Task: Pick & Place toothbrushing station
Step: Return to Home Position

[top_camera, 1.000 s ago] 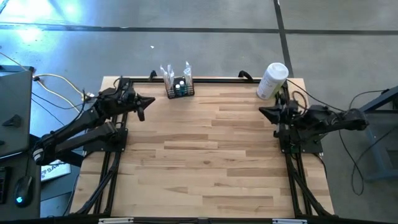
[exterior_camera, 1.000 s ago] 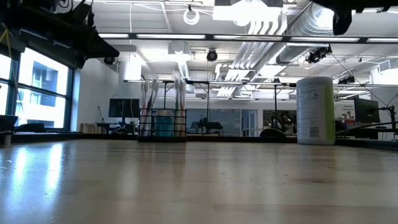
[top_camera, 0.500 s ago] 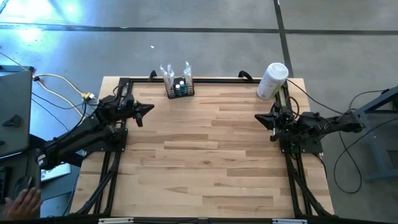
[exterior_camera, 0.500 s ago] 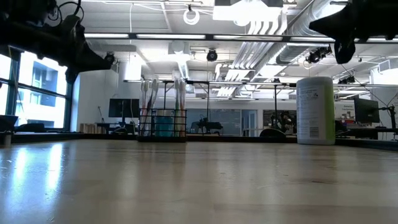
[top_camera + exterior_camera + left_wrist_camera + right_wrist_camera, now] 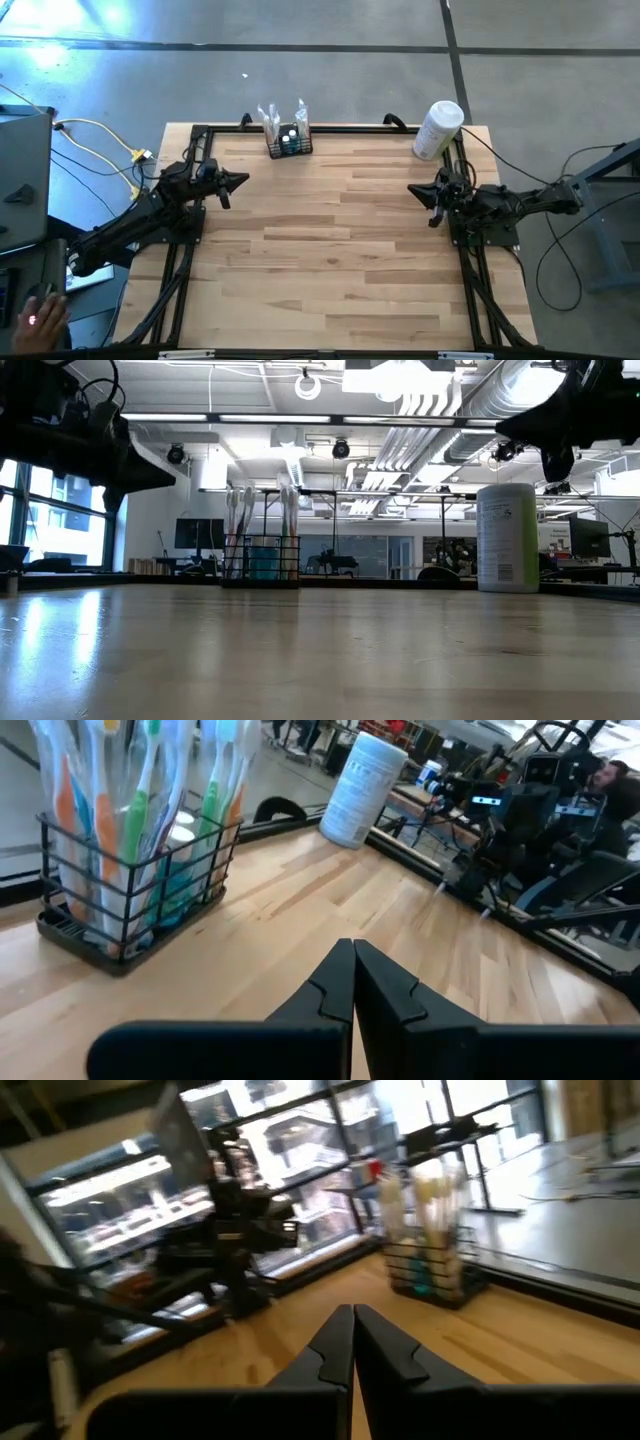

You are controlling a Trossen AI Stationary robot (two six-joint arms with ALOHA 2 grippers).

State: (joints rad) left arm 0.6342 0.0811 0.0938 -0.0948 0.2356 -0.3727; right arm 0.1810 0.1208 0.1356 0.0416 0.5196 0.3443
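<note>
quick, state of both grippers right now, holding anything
Left gripper: shut, holding nothing, above the left side of the light wooden table.
Right gripper: shut, holding nothing, above the table's right side.

Look: black wire rack (image 5: 289, 146), toothbrushes (image 5: 135, 780) packed inside.
Pose: upright.
Place: near left gripper (image 5: 244, 180), not touching; well apart from right gripper (image 5: 411, 189).
</note>
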